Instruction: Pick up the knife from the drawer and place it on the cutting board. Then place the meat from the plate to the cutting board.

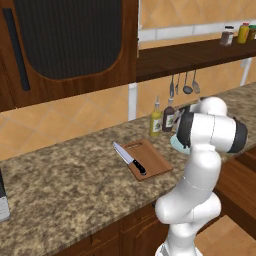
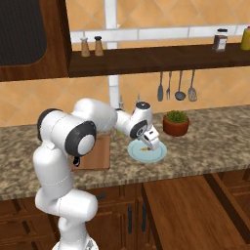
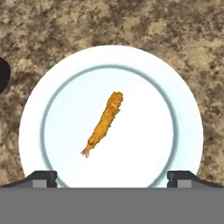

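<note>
Hand view is showing the gripper (image 3: 112, 179) hanging wide open and empty over the meat (image 3: 104, 124) mid-plate (image 3: 35, 113), needing to straddle its thin width.

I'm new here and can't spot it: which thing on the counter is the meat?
Find the granite counter, then the round light blue plate left of the potted plant. The meat is the small orange-brown strip lying alone at the plate's middle, far smaller than the plate.
</note>
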Motion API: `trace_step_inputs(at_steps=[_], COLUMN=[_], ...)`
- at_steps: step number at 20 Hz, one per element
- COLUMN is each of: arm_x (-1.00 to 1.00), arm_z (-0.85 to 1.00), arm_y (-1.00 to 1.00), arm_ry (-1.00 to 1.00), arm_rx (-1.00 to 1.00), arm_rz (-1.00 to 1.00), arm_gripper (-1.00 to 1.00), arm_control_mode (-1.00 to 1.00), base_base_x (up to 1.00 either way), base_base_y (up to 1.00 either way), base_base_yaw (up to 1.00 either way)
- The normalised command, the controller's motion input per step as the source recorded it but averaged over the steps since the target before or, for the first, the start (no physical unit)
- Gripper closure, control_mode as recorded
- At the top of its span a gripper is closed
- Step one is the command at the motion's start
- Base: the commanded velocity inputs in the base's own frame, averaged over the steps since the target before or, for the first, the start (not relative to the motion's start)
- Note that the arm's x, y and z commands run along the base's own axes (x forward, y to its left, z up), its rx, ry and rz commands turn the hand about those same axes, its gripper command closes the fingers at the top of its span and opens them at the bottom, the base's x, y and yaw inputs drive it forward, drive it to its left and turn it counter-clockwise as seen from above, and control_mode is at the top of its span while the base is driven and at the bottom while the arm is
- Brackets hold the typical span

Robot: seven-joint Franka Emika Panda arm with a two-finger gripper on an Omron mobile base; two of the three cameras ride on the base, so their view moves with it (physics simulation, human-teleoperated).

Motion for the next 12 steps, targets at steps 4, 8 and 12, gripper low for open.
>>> trace_step_inputs(at_steps=[4, 8, 12], arm_x=[0.17, 0.13, 0.04], arm_z=[-0.33, -0.28, -0.17], arm_y=[0.00, -0.01, -0.05], arm_ry=[0.00, 0.00, 0.00], arm_rx=[0.00, 0.00, 0.00], arm_rz=[-0.08, -0.03, -0.01], arm_gripper=[-1.00, -1.00, -1.00], arm_control_mode=[-1.00, -1.00, -1.00], base_base_x=[0.00, 0.00, 0.00], base_base_y=[0.00, 0.00, 0.00], base_base_yaw=[0.00, 0.00, 0.00])
